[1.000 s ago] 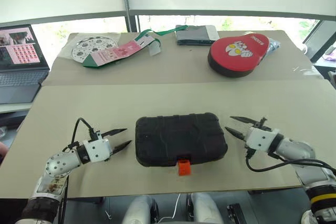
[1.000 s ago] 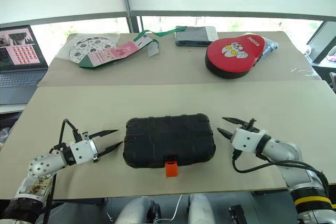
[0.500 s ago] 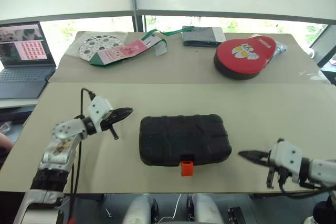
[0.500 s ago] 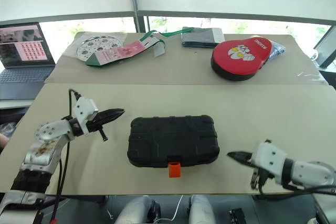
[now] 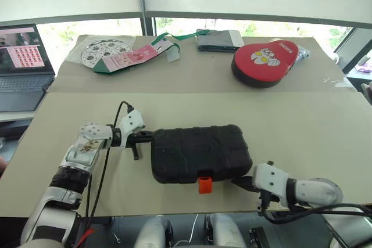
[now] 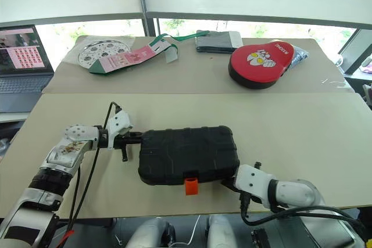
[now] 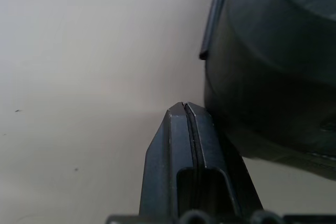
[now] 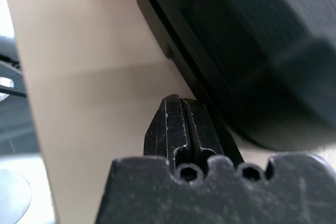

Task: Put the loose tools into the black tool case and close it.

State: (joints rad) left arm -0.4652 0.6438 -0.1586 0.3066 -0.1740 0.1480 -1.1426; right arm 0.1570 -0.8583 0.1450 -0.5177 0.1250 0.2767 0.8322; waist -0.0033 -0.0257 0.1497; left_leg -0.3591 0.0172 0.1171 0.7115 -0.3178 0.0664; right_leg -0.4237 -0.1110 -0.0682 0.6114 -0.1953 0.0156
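The black tool case (image 5: 200, 152) lies closed in the middle of the near table, its orange latch (image 5: 204, 185) facing the front edge. My left gripper (image 5: 148, 136) is shut, and its tips sit against the case's far left corner. The left wrist view shows those shut fingers (image 7: 184, 106) right beside the case wall (image 7: 273, 61). My right gripper (image 5: 239, 183) is shut too, low at the case's front right corner. In the right wrist view its tip (image 8: 178, 100) lies close under the case edge (image 8: 252, 51). The loose tools are out of view.
On the far table rest a red pad with a cartoon face (image 5: 264, 62), a dark flat pouch (image 5: 218, 40), a round patterned plate (image 5: 104, 51) and a pink-green package (image 5: 136, 55). A laptop (image 5: 20, 65) stands at the far left. The table's front edge runs just below the latch.
Both grippers went from open to shut. The left one moved in to the case's far left corner. The right one dropped back and swung left to the case's front right corner.
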